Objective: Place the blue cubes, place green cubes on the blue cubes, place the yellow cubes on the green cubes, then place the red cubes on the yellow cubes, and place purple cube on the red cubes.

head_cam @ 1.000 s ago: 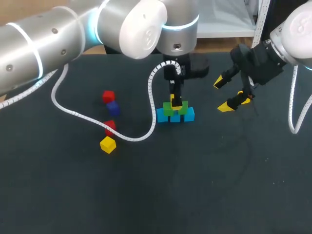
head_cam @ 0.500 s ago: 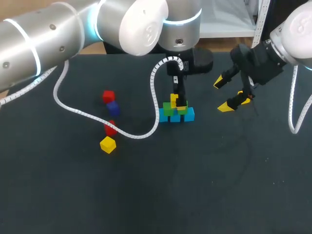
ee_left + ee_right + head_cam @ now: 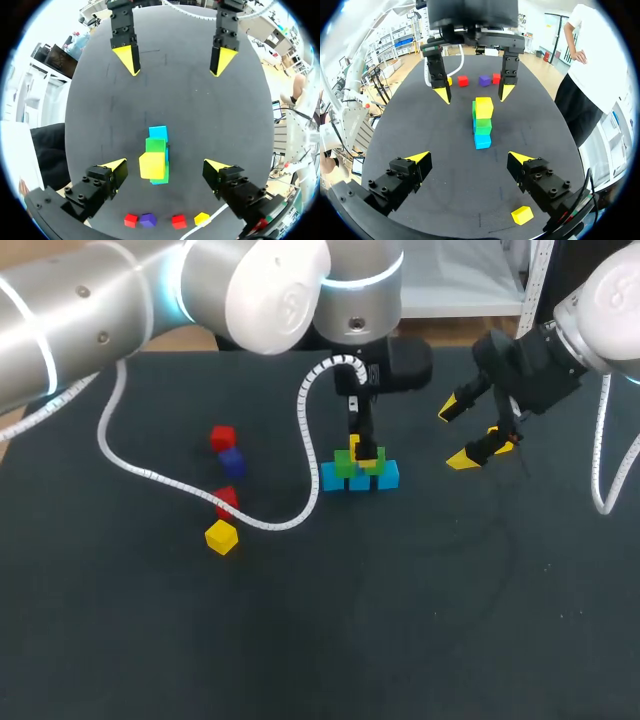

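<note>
A small stack stands mid-table: blue cubes [image 3: 388,476] at the bottom, green cubes [image 3: 345,466] on them, and one yellow cube [image 3: 152,165] on top. My left gripper [image 3: 362,444] hangs open right over the stack. Its fingertips [image 3: 118,168] flank the yellow cube with a gap on each side. My right gripper [image 3: 458,435] is open in the air to the right of the stack, holding nothing. Left of the stack lie a red cube [image 3: 223,438], the purple cube [image 3: 232,461], another red cube [image 3: 227,501] and a yellow cube [image 3: 222,537].
Another yellow cube [image 3: 522,215] lies on the dark table under my right gripper. The left arm's white cable [image 3: 160,478] loops over the table past the loose cubes. The near half of the table [image 3: 400,640] holds no objects.
My left gripper has opened, leaving the yellow cube on the green cubes, and has risen slightly. My right arm has not moved.
</note>
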Controlling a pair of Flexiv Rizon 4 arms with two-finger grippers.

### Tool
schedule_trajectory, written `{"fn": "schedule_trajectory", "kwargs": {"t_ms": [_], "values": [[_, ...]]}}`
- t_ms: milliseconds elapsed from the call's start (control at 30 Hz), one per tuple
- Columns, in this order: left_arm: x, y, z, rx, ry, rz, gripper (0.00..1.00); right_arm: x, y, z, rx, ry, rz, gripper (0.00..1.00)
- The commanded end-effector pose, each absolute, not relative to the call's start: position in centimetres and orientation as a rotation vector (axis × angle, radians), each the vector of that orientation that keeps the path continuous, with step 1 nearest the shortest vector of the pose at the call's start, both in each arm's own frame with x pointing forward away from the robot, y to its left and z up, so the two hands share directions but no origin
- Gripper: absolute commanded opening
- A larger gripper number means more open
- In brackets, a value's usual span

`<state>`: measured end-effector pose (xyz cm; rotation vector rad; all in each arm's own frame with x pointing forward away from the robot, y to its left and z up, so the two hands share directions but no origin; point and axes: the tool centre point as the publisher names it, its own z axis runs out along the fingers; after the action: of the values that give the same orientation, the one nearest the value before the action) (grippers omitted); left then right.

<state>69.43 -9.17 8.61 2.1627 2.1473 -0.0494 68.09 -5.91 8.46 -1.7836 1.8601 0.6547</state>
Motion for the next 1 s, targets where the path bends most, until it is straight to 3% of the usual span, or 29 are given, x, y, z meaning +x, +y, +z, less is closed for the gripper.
{"fn": "schedule_trajectory", "kwargs": {"t_ms": [33, 1000], "values": [[69.0, -8.6, 9.2, 2.153, 2.116, -0.066, 1.0, 68.0, -5.9, 8.5, -1.782, 1.86, 0.653, 1.0], [67.0, -4.9, 12.3, 2.072, 2.02, -0.162, 1.0, 68.0, -5.9, 8.5, -1.782, 1.86, 0.653, 1.0]]}}
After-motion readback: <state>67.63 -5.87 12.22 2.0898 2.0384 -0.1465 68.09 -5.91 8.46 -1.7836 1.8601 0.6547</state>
